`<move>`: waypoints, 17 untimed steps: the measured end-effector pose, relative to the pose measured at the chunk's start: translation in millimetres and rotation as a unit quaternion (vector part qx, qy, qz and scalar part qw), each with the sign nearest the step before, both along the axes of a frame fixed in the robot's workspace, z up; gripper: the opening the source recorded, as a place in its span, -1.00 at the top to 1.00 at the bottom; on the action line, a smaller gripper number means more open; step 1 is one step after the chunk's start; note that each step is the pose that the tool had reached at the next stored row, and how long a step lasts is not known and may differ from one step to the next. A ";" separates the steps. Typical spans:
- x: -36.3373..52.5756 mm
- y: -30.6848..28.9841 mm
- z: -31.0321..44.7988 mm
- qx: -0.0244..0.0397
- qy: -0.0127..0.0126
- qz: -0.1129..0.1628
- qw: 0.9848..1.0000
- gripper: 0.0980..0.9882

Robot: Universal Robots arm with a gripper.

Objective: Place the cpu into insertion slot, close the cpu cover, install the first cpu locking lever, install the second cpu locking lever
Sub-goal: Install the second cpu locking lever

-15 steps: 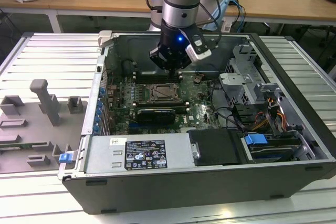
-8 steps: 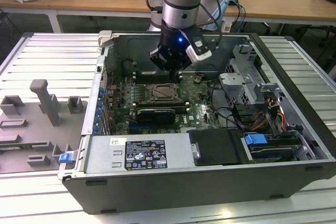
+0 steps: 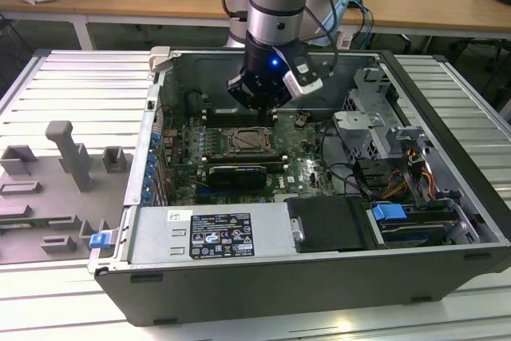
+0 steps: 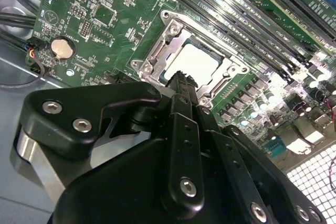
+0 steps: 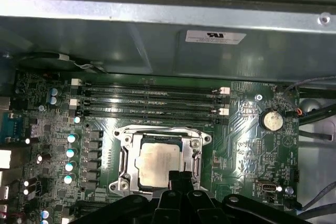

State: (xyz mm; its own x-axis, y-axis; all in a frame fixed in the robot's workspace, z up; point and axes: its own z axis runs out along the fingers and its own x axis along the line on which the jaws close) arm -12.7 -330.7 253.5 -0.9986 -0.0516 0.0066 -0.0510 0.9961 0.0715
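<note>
- Jaws together, tips meeting with nothing between them, on my gripper (image 4: 181, 80) just above the near rim of the insertion slot (image 5: 160, 158).
- Seated in that slot lies the cpu (image 5: 159, 165), pale metal top facing up, visible in both wrist views.
- Around it sits the cpu cover (image 4: 157, 56), its silver frame flat over the socket.
- Beside the socket run the memory slots (image 5: 149, 103) on the green motherboard (image 3: 188, 153), inside the open computer case (image 3: 319, 277).
</note>
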 end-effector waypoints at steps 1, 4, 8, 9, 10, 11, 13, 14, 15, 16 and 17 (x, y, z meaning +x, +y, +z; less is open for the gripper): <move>0.0 -1.7 0.0 0.000 0.000 0.000 1.000 0.98; 0.0 -5.0 0.0 0.000 0.000 0.000 1.000 0.98; 0.0 -8.8 0.0 0.000 0.000 0.000 1.000 0.98; 0.0 -9.7 -0.1 0.000 0.000 0.000 1.000 0.98; 0.0 -10.6 -0.1 0.000 0.000 0.000 1.000 0.98; 0.0 -11.5 -0.1 0.000 0.000 0.000 1.000 0.98; 0.0 -14.9 -0.1 0.000 0.000 0.000 1.000 0.98; 0.0 -16.3 -0.1 0.000 0.000 0.000 1.000 0.98; 0.0 -19.5 -0.2 0.000 0.000 0.000 1.000 0.98; 0.0 -21.1 -0.2 0.000 0.000 0.000 1.000 0.98; 0.0 -22.6 -0.2 0.000 0.000 0.000 1.000 0.98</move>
